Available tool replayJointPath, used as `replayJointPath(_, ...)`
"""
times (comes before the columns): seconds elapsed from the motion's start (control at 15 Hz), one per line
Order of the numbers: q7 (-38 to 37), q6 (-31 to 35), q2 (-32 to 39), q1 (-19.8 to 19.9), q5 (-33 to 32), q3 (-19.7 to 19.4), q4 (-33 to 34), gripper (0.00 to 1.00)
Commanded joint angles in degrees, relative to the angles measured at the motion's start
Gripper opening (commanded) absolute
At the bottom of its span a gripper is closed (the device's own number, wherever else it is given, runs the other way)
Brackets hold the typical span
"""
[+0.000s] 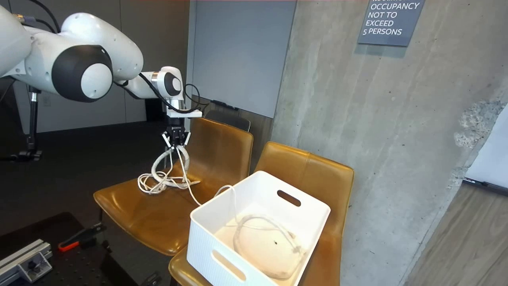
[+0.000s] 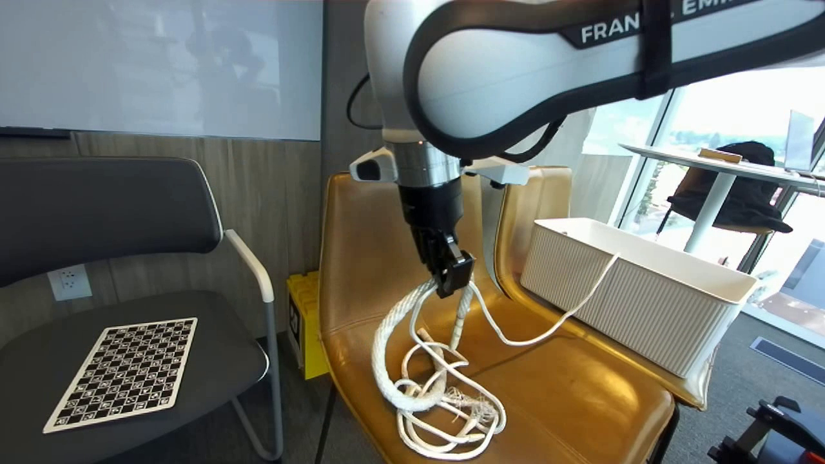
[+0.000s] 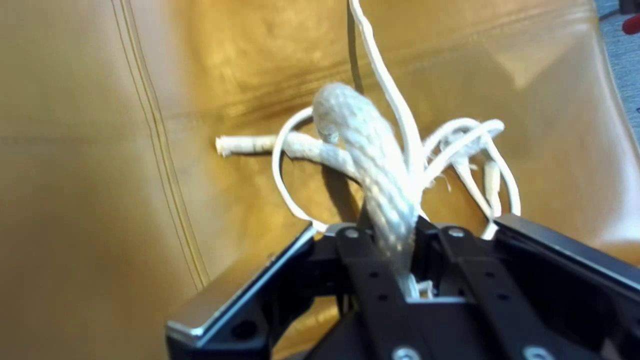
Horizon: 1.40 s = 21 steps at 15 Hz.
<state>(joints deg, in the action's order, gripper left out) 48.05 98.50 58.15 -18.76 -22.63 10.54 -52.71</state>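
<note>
Dark grey padded armchair in an exterior view; black-and-white checkered rectangular board lies flat on it. Yellow plastic box stands just past it, glossy whiteboard above. Blue-grey lettered sign hangs on grey concrete wall.

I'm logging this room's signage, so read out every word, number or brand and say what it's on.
"MAXIMUM OCCUPANCY NOT TO EXCEED 5 PERSONS": gray sign on concrete wall, first word cropped.
"FRAN… EMI…": robot arm, partly hidden by a black strap and cropped.
Too small to read: dark label on yellow case, any print on checkered board.
</note>
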Motion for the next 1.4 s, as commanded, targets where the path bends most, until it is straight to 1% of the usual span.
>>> replayJointPath(0.0, 0.1, 1.1, -3.4, 5.4, 0.8, -0.7, -6.0, 0.02)
replayJointPath(0.13, -0.5, 2.1, -4.0, 7.9, 0.9, -0.3, -8.5, 0.02)
replayJointPath(0.2, -0.4, 2.3, -4.9, 8.9, 1.1, 0.1, -10.2, 0.35)
replayJointPath(0.27, -0.1, 2.7, -6.1, 9.8, 1.2, 0.6, -12.1, 0.36)
replayJointPath(0.53, 2.0, 5.3, -14.2, 11.3, -1.0, 0.5, -22.4, 0.63)
replayJointPath(0.6, 3.6, 5.5, -16.7, 11.6, -2.3, 0.2, -25.1, 0.70)
replayJointPath(0.67, 5.7, 5.8, -18.9, 10.8, -2.1, -1.5, -27.3, 0.78)
replayJointPath(0.8, 9.9, 6.0, -23.1, 11.3, -4.2, -2.4, -32.4, 0.93)
replayJointPath(0.87, 11.3, 6.5, -25.1, 11.6, -5.3, -3.0, -35.1, 0.99)
replayJointPath(1.07, 13.8, 9.1, -29.8, 13.0, -8.7, -4.7, -43.5, 1.00)
replayJointPath(1.2, 14.3, 11.5, -31.4, 13.9, -11.1, -6.0, -47.6, 1.00)
replayJointPath(1.33, 14.3, 13.8, -31.7, 15.0, -13.2, -7.0, -50.1, 1.00)
